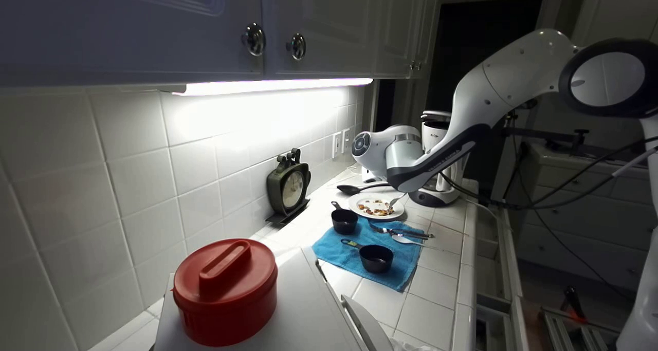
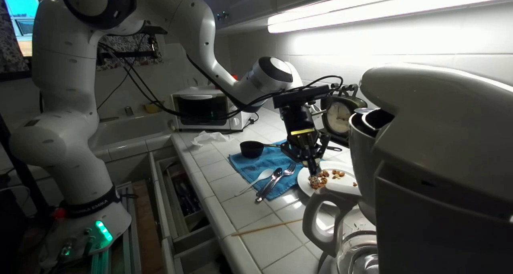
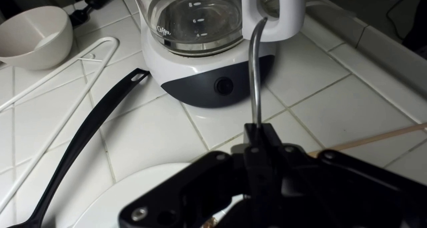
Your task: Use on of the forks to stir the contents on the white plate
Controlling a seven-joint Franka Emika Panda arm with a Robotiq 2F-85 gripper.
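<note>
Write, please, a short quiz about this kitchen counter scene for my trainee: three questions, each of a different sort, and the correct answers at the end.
1. Open question: what does the tool grip?
2. True or false: the brownish food bits lie scattered on the white plate, not in one single heap.
3. Choose one: how many black measuring cups can be seen in the scene? a) one, b) two, c) four.

Key: 1. A fork, by its handle. 2. True. 3. b.
</note>
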